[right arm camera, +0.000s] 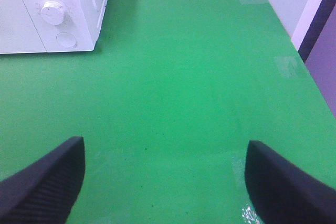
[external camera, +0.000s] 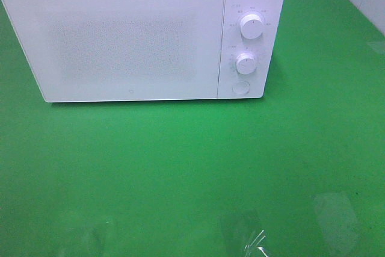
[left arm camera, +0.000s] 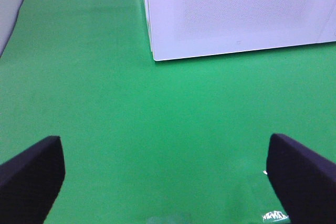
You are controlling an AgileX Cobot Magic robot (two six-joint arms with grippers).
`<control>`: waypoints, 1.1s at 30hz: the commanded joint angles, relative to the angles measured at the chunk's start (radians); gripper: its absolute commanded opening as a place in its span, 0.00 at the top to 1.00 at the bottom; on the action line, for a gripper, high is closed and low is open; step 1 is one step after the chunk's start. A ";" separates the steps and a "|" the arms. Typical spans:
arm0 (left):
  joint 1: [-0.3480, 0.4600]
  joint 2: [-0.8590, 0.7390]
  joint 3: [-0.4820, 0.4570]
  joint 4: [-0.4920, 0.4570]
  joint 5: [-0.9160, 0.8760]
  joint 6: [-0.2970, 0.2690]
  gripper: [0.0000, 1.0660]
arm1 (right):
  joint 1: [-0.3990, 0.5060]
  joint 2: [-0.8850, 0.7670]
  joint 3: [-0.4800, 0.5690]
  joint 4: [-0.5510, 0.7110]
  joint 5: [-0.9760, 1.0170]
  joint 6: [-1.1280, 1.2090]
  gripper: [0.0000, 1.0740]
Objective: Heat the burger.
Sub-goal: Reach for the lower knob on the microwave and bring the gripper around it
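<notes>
I had both arms pulled back from the work, and neither showed in the high view. The left jaws stood wide open, their dark fingertips [left arm camera: 31,177] far apart with only bare green counter [left arm camera: 157,129] between them. The right jaws were only part open, fingertips [right arm camera: 47,182] empty over the same green surface. Ahead of the left jaws, well apart, sat the white microwave [left arm camera: 241,14], its door shut and one lower front corner nearest to them. From the right jaws the microwave lay ahead and off toward the robot's left, well apart too, its control end facing them with a dial [right arm camera: 54,12] and a round button [right arm camera: 66,39] below it. The high view showed an upper dial [external camera: 251,26] as well, above the lower one. I could not find the burger in any view; the dotted door window [external camera: 120,46] showed nothing I could make out behind it, so I could not tell where it was. A reflection of light shone on the counter at the near edge, close to the right jaws.
</notes>
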 commanded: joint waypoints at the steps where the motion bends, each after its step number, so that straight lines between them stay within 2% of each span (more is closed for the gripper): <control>1: 0.003 -0.029 0.004 -0.009 -0.009 -0.006 0.03 | -0.006 -0.026 0.002 -0.002 -0.013 0.002 0.31; 33: 0.003 -0.028 0.004 -0.009 -0.009 -0.006 0.03 | -0.006 -0.026 0.002 -0.002 -0.013 0.002 0.31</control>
